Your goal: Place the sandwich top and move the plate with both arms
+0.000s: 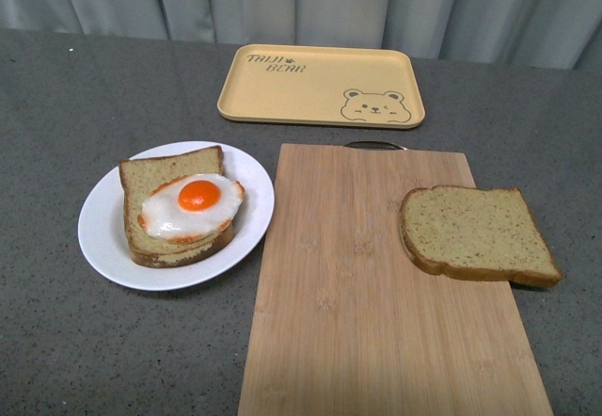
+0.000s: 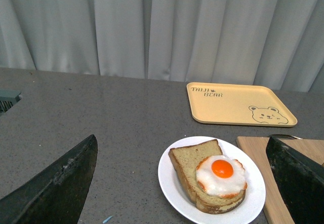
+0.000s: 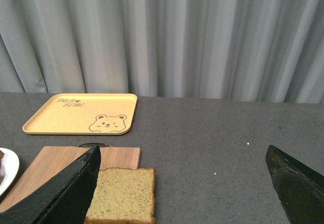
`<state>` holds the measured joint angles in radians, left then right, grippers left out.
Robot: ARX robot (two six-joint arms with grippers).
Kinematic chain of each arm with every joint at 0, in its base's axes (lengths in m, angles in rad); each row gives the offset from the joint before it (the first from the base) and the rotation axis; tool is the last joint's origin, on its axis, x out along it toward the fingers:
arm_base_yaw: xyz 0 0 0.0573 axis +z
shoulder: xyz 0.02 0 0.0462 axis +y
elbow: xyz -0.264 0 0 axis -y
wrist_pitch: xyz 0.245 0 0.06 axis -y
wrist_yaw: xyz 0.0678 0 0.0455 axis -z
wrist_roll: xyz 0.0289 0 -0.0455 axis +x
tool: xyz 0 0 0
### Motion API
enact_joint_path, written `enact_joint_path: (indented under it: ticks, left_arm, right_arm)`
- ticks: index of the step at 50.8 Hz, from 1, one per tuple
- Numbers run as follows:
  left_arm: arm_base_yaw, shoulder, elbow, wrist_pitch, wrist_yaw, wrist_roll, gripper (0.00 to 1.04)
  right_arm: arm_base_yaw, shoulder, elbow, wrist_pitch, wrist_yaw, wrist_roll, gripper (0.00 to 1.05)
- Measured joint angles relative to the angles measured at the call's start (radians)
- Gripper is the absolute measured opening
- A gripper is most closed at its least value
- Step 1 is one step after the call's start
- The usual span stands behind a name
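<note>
The sandwich top (image 1: pixel 478 232), a plain tan speckled slice with darker crust, lies flat at the right edge of a wooden cutting board (image 1: pixel 376 322). It shows in the right wrist view too, sandwich top (image 3: pixel 124 196), just beside one finger of my open right gripper (image 3: pixel 182 193). The white plate (image 1: pixel 103 232) sits left of the board and carries a bread slice with a fried egg (image 1: pixel 193 206). In the left wrist view the plate (image 2: pixel 253 199) lies between the wide-apart fingers of my open left gripper (image 2: pixel 185 188). Neither arm appears in the front view.
A yellow rectangular tray (image 1: pixel 322 85) with a bear drawing lies behind the board, near the grey curtain. The cutting board has a dark metal handle (image 1: pixel 374 145) at its far edge. The grey tabletop (image 1: pixel 56 105) surrounds everything.
</note>
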<state>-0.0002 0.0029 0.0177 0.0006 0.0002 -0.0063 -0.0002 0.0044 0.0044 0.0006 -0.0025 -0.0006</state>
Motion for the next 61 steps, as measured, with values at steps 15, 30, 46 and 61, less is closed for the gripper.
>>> enact_joint_path:
  ticks: [15, 30, 46, 61]
  left_arm:
    - [0.0, 0.0, 0.0, 0.0, 0.0, 0.0, 0.98]
    - [0.0, 0.0, 0.0, 0.0, 0.0, 0.0, 0.98]
    - [0.0, 0.0, 0.0, 0.0, 0.0, 0.0, 0.98]
    - [0.0, 0.0, 0.0, 0.0, 0.0, 0.0, 0.98]
  right_arm:
    - [-0.081, 0.57, 0.122, 0.186, 0.024, -0.22, 0.95]
    - [-0.129, 1.58, 0.52, 0.192, -0.271, -0.007, 0.95]
    - [-0.148, 1.959, 0.757, 0.096, -0.487, 0.156, 0.95]
    - [-0.115, 2.1, 0.844, 0.138, -0.542, 0.276, 0.69]
